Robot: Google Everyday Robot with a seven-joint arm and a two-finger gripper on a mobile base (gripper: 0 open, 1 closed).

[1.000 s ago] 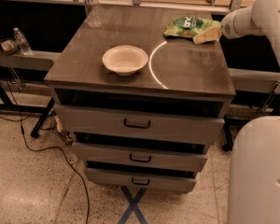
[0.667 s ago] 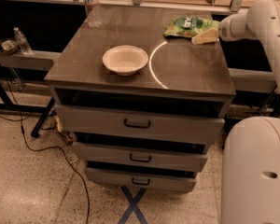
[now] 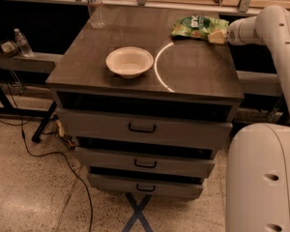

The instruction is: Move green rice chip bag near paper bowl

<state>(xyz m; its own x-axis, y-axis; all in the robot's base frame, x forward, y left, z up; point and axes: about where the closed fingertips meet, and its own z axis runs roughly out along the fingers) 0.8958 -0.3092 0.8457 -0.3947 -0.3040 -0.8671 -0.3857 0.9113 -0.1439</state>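
Observation:
The green rice chip bag (image 3: 197,27) lies flat at the back right of the dark cabinet top (image 3: 193,76). The paper bowl (image 3: 129,61) sits upright near the middle left of the top, well apart from the bag. My gripper (image 3: 216,36) is at the bag's right edge, low over the top, at the end of the white arm (image 3: 266,25) that reaches in from the right.
A clear plastic bottle (image 3: 94,6) stands at the back left corner of the top. A bright ring-shaped reflection (image 3: 158,66) lies on the top right of the bowl. The cabinet has three drawers (image 3: 141,128). My white base (image 3: 261,178) is at the lower right. Cables run across the floor at left.
The arm has shifted a little to the left, bringing the gripper closer over the bag's right edge. The bag has moved slightly to the right and the bowl has not moved.

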